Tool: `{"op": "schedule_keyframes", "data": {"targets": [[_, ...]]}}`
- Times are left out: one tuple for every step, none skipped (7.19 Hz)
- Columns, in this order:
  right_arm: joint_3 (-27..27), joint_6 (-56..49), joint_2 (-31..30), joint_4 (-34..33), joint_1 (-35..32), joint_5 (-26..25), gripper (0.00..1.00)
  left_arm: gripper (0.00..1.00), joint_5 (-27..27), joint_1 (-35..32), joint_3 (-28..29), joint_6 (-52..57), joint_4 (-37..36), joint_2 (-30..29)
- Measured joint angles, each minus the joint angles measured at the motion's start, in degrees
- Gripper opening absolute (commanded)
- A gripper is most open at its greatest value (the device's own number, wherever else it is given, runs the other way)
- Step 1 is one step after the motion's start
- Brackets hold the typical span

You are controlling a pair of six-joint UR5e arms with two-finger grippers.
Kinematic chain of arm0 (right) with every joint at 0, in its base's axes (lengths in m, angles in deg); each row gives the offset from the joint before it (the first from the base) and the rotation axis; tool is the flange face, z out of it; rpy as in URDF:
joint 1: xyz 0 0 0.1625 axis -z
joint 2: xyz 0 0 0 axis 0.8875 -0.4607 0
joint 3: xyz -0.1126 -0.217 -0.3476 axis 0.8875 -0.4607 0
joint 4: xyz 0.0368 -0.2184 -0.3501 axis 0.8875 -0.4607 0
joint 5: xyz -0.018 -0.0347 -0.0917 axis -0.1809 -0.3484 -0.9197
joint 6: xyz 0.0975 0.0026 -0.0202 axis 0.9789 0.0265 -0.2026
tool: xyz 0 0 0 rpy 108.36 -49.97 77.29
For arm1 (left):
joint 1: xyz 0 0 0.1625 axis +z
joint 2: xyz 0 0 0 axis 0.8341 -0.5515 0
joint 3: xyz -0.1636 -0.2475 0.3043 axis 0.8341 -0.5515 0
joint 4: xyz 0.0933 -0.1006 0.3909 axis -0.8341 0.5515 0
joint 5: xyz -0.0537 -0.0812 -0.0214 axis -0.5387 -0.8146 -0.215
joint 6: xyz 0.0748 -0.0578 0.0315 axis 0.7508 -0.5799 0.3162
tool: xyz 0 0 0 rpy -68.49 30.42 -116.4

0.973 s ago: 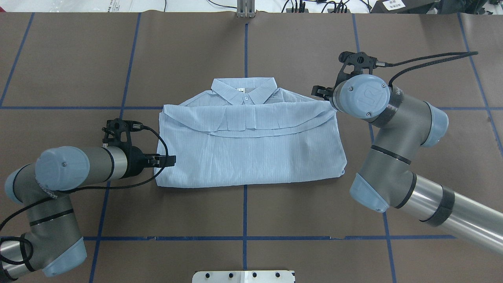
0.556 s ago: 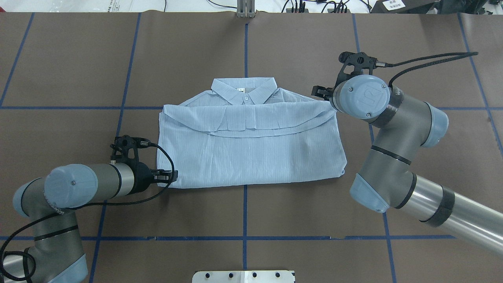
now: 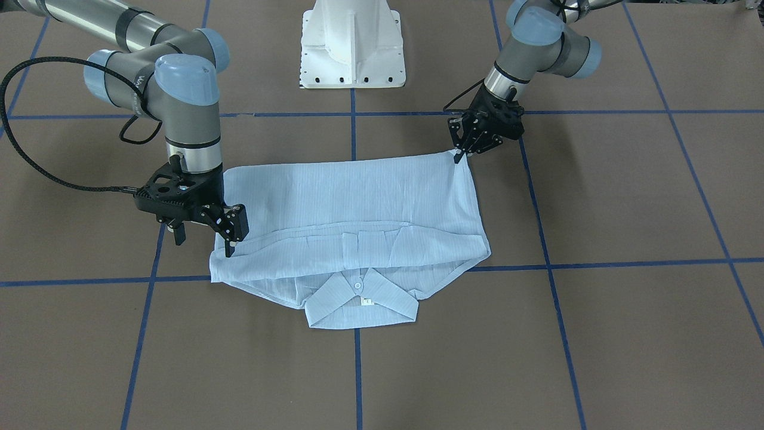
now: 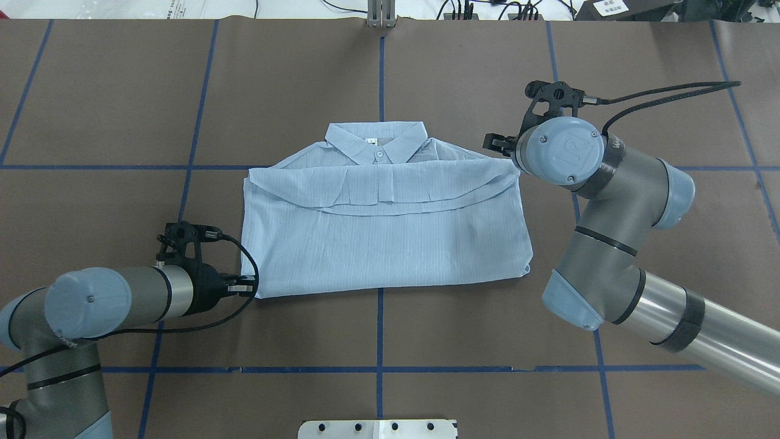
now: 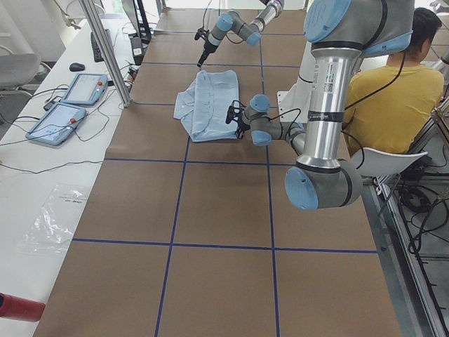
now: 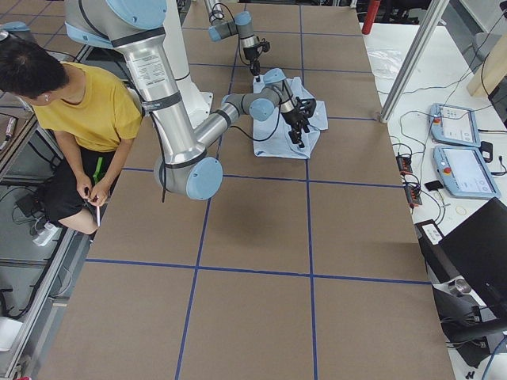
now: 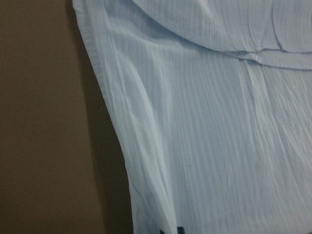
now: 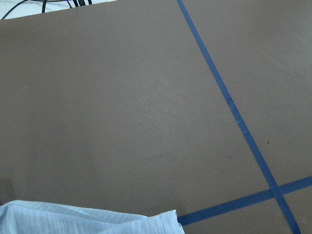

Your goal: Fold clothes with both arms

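The pale blue shirt (image 4: 390, 244) lies folded into a broad rectangle at the middle of the brown counter (image 4: 122, 91), across the crossing of the blue tape lines (image 4: 380, 79). In the overhead view its collar (image 4: 396, 137) sits at 12 o'clock, spread flat, with a white button (image 4: 379, 155) at the throat and the small neck tag (image 4: 370, 141) just inside. A folded-over layer crosses the chest just below the collar, its curved hem facing 6 o'clock.

The left end effector (image 4: 247, 285) is at the shirt's 8 o'clock corner, low over the counter, its fingers closed together on the corner of the fabric. The left wrist camera looks along the shirt's side edge, cloth filling the right of the picture and bare counter the left.

The right end effector (image 3: 203, 239) stands at the shirt's 2 o'clock shoulder, pointing down with its fingers spread apart and gripping nothing. One fingertip is right at the edge of the cloth; I cannot tell whether it touches.

A seated person (image 5: 400, 98) in a yellow top shows in the side views.
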Motion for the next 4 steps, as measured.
{"op": "schedule_keyframes", "data": {"targets": [[-0.01,0.02,0.01,0.00,0.04,-0.01,1.00,0.00,-0.03,-0.82,-0.88,0.76,-0.14,1.55],[-0.01,0.03,0.04,0.02,0.06,-0.01,1.00,0.00,-0.02,-3.06,-0.43,2.78,-0.25,2.09],[-0.01,0.03,0.12,0.06,0.15,0.00,1.00,0.00,-0.02,-7.05,1.51,6.76,-0.33,1.55],[-0.01,0.09,0.30,0.08,0.22,0.04,1.00,0.00,-0.08,-12.58,5.80,12.24,-0.38,-1.33]]}}
